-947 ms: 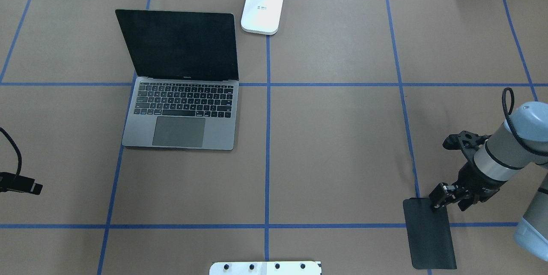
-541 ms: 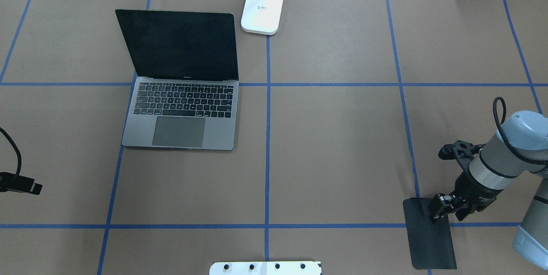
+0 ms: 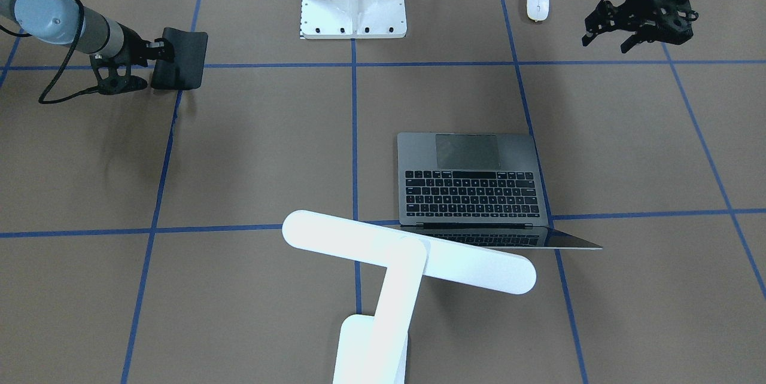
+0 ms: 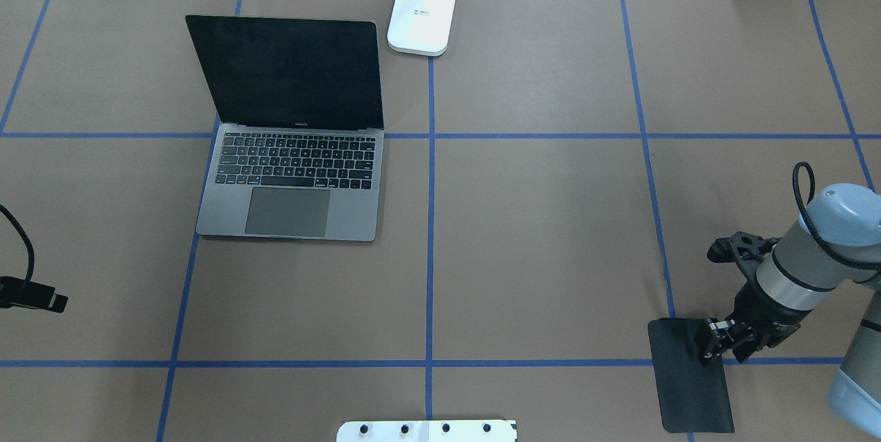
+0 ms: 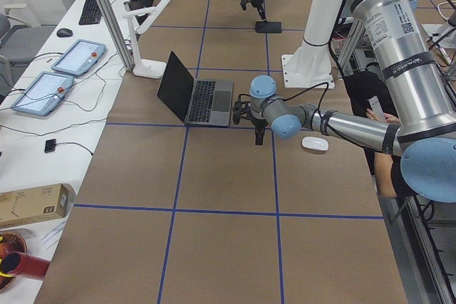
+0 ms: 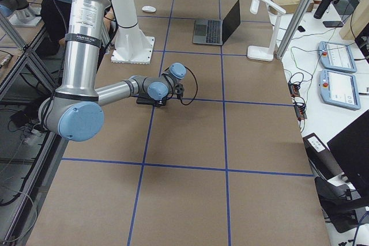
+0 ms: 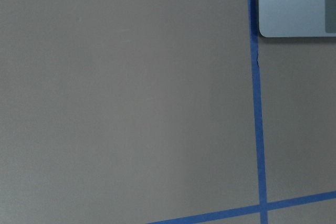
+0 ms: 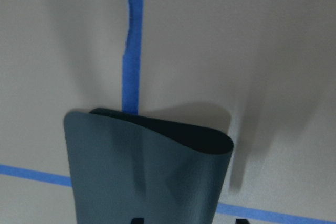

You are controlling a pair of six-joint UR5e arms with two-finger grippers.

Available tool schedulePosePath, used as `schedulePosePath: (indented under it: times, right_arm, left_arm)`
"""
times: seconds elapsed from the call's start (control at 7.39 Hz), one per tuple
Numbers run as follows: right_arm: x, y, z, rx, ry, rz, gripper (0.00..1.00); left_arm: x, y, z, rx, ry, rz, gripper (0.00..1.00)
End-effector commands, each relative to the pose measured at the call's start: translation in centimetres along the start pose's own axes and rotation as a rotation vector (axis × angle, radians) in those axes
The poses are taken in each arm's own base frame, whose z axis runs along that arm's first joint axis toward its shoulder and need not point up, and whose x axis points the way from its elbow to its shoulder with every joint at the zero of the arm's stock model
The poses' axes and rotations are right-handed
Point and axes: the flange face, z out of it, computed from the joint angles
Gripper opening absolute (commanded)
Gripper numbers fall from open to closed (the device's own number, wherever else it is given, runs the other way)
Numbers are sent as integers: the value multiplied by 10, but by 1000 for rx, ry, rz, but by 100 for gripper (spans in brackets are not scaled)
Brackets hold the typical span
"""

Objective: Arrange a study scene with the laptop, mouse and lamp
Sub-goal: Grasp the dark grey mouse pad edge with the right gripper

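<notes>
Read the clock from the robot's seat, with 12 o'clock at the far edge of the counter [image 4: 537,235]. You'll find the laptop [image 4: 289,180] at 10 o'clock from centre, lid at the far side, keys toward 6. The lamp [image 4: 421,15] stands at 12, just beside the lid's far right corner. The pedestal [image 4: 427,430] sits at 6, on the near edge. The pad [image 4: 688,387] lies at 4, with the right tool [image 4: 714,344] at its far right corner. The mouse [image 3: 537,3] lies at 7, with the left tool [image 3: 607,40] near it at its 10.

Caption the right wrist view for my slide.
Black mouse pad, far end curling, over crossed blue tape lines on the brown table.
</notes>
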Motion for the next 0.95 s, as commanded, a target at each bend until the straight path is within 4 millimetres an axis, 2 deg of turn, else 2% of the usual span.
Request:
schedulePosePath:
  times: [0.0,0.14,0.27,0.41,0.68,0.81]
  right_arm:
    - [-1,3,7,-19,8,-2,66]
    - [-1,3,7,-23,4,-3,65]
    - [-2,4,8,-26,4,-4,45]
    - [-2,5,12,-35,8,-5,37]
    - [-1,4,13,-36,10,-4,33]
    - [0,3,9,-29,5,-1,23]
  left_arm:
    - [0,1,0,-1,-2,0,100]
    - [-1,0,0,1,-2,1,100]
    - [0,1,0,-1,-2,2,100]
    - [-2,1,0,-2,-4,0,100]
    - [-4,3,0,-1,-3,1,100]
    - [-4,3,0,-1,-3,1,100]
